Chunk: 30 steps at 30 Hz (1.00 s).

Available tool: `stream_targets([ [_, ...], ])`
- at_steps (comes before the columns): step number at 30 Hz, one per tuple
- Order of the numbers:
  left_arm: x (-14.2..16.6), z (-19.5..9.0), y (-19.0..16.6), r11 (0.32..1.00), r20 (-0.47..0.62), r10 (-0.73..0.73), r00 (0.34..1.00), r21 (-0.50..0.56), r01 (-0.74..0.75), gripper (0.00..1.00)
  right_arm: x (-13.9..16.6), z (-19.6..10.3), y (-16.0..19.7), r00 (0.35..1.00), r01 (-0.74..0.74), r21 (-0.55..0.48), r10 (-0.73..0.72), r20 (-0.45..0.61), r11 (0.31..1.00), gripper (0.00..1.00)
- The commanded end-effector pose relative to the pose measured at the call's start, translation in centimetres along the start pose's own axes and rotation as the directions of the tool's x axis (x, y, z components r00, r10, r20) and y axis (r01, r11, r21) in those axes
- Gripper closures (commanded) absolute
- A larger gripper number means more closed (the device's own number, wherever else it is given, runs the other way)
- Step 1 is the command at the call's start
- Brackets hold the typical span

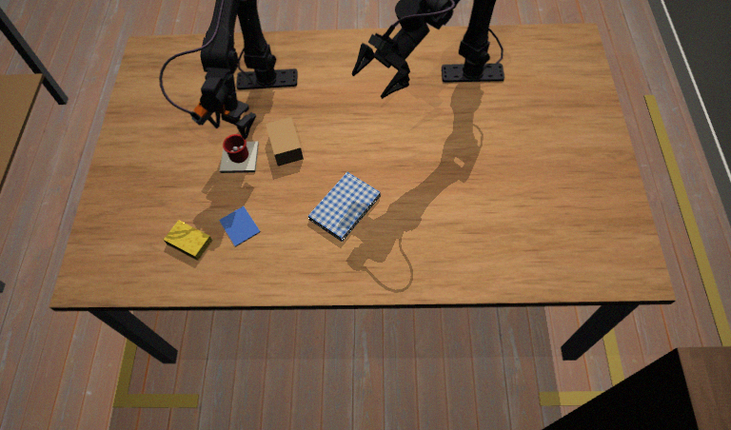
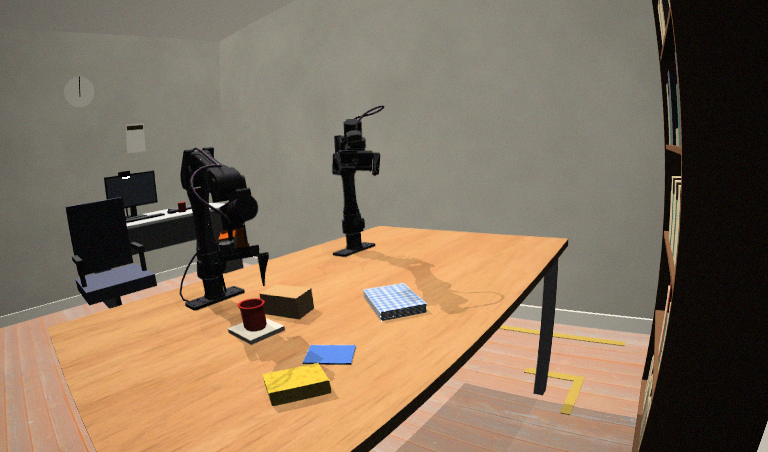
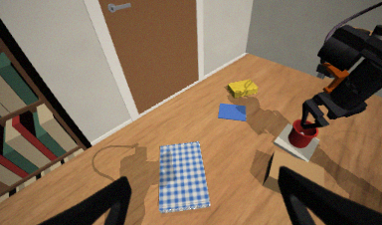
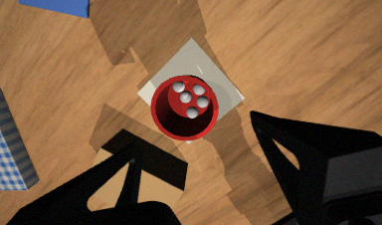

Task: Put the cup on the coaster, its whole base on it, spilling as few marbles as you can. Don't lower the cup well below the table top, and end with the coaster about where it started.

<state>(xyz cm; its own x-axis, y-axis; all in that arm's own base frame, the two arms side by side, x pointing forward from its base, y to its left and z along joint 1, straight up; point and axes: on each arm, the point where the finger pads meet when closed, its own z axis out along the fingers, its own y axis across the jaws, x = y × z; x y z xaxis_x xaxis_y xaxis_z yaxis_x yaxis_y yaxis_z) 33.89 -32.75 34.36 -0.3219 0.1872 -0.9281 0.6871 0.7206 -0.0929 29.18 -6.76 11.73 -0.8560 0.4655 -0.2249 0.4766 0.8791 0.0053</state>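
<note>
The red cup (image 1: 235,145) stands upright on the pale square coaster (image 1: 238,164), with several white marbles inside. The right wrist view looks straight down into the cup (image 4: 184,108) on the coaster (image 4: 195,61). My right gripper (image 1: 224,119) is open and empty, a little above and behind the cup, with its fingers spread wide and apart from the rim. My left gripper (image 1: 370,84) is open and empty, raised high over the back middle of the table. The left wrist view shows the cup (image 3: 303,132) far off under the right gripper.
A brown box (image 1: 284,141) lies just right of the coaster. A blue checked block (image 1: 344,205) lies at the table's middle. A blue square (image 1: 239,225) and a yellow sponge (image 1: 187,237) lie nearer the front left.
</note>
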Motion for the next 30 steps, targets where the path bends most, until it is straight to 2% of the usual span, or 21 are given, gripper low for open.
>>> stream_targets([
  [1, -2.5, -2.3, 3.9, 0.997, 0.118, 0.006, 0.993, -0.079, 0.003, 0.00, -1.2, -0.6, 0.4, 0.974, 0.185, -0.020, -0.181, 0.139, 0.982, 0.00],
  [3, -2.5, -2.3, 3.9, 0.997, 0.118, 0.006, 0.993, -0.079, 0.003, 0.00, -1.2, -0.6, 0.4, 0.974, 0.185, -0.020, -0.181, 0.139, 0.982, 0.00],
  [6, -3.3, -4.5, 8.4, 0.983, 0.179, 0.006, 0.984, -0.181, 0.027, 0.00, -0.9, -0.6, 0.7, 0.936, 0.304, -0.019, -0.295, 0.191, 0.953, 0.00],
  [11, -3.7, -9.5, 15.6, 0.931, 0.269, 0.026, 0.963, -0.358, 0.075, 0.00, -0.3, -0.4, 0.5, 0.862, 0.451, 0.006, -0.437, 0.257, 0.893, 0.00],
  [17, -3.0, -16.6, 22.4, 0.821, 0.346, 0.078, 0.935, -0.554, 0.137, 0.00, 0.7, -0.1, 0.2, 0.796, 0.545, 0.028, -0.528, 0.297, 0.838, 0.00],
  [18, -2.9, -17.5, 23.0, 0.805, 0.352, 0.085, 0.932, -0.575, 0.144, 0.00, 0.8, -0.1, 0.1, 0.795, 0.547, 0.029, -0.530, 0.297, 0.837, 0.00],
  [20, -2.9, -17.5, 23.0, 0.805, 0.352, 0.085, 0.932, -0.575, 0.144, 0.00, 0.8, -0.1, 0.1, 0.795, 0.547, 0.029, -0.530, 0.297, 0.837, 0.00],
  [25, -2.0, -20.9, 25.3, 0.738, 0.370, 0.112, 0.922, -0.652, 0.172, 0.00, 1.2, 0.0, -0.3, 0.806, 0.534, 0.031, -0.520, 0.282, 0.845, 0.00],
  [30, -1.2, -21.9, 26.0, 0.716, 0.364, 0.104, 0.925, -0.673, 0.185, 0.00, 1.0, -0.1, -0.2, 0.805, 0.533, 0.033, -0.519, 0.287, 0.845, 0.00],
])
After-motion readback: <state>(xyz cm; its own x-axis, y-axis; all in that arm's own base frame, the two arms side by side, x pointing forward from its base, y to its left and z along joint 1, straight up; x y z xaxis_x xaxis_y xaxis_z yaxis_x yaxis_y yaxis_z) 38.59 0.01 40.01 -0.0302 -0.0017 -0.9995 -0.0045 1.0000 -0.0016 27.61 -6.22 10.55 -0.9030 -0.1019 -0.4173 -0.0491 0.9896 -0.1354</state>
